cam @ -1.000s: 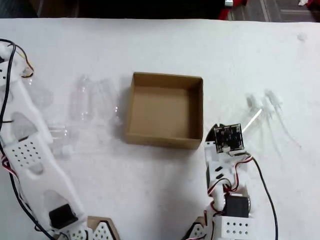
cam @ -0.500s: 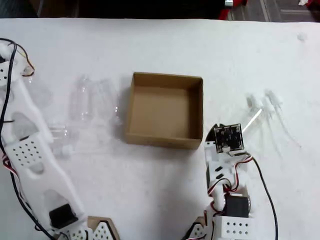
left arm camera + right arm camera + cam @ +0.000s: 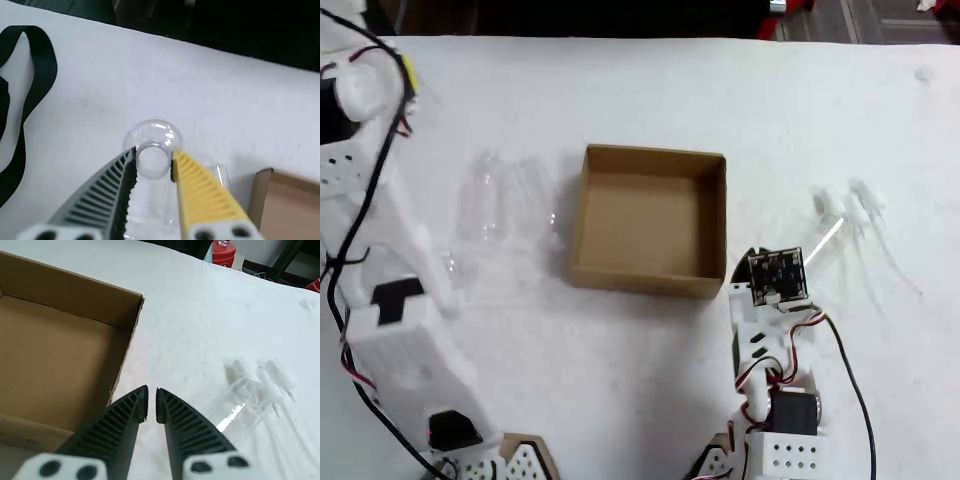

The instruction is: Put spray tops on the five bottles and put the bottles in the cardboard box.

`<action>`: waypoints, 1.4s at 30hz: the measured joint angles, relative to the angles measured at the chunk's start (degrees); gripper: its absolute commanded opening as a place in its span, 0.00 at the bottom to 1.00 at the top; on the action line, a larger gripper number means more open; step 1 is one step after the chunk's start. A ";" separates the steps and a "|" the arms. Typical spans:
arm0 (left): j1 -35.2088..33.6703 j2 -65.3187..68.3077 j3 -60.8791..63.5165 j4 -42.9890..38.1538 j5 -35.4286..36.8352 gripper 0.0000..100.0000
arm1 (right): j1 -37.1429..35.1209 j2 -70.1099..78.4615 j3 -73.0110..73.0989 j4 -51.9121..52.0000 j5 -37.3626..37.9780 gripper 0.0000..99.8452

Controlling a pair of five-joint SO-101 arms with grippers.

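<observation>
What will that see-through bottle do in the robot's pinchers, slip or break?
Probably neither. The bottle looks like thin clear plastic and empty, so likely light. Its smooth round side could twist in the left gripper, though the ridged fingers should help.

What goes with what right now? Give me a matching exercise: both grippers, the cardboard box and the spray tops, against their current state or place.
Column A
1. left gripper
2. right gripper
3. cardboard box
4. spray tops

Column B
a. empty, open side up
b. closed on a clear bottle
c. lying on the table beside the box, on the right arm's side
d. almost closed, holding nothing

Pairs: 1-b, 2-d, 3-a, 4-c
</observation>
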 measured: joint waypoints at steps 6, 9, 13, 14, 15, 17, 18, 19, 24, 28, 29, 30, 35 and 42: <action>12.75 -15.56 13.80 0.00 -10.46 0.02 | 0.00 0.00 0.00 0.00 0.00 0.02; 20.31 -22.24 19.16 0.00 -12.40 0.02 | 0.88 0.00 0.00 0.00 0.00 0.02; 27.96 -25.67 22.68 0.00 -12.75 0.02 | 3.08 0.00 0.00 0.00 0.00 0.02; 29.54 -25.76 23.12 0.00 -12.75 0.02 | 3.78 0.00 0.00 0.00 0.00 0.02; 30.86 -25.76 23.65 0.00 -12.75 0.02 | 4.40 0.00 0.00 0.00 0.00 0.02; 32.88 -25.76 25.14 -0.70 -12.75 0.02 | 5.45 0.00 0.00 -0.79 0.00 0.02; 33.67 -25.58 25.85 -1.41 -12.75 0.02 | 5.98 0.00 0.00 -1.14 0.00 0.02; 34.29 -25.14 26.64 -2.46 -12.75 0.02 | 6.51 0.00 0.00 -1.49 -0.09 0.02; 35.96 -18.20 27.78 -6.42 -12.22 0.02 | 7.47 0.00 0.00 -1.76 -0.09 0.02; 36.57 -10.29 27.87 -8.62 -12.04 0.02 | 7.47 0.00 0.00 -1.76 -0.09 0.02; 36.57 -8.35 27.87 -9.32 -12.04 0.02 | 7.47 0.00 0.00 -1.76 -0.09 0.02; 36.57 -6.51 27.87 -10.20 -12.04 0.02 | 7.47 0.00 0.00 -1.76 -0.09 0.02; 36.13 0.09 27.87 -15.38 -12.04 0.02 | 7.47 0.00 0.00 -1.76 -0.09 0.02; 33.32 6.51 27.87 -19.25 -11.96 0.02 | 7.47 0.00 0.00 -1.93 -0.09 0.02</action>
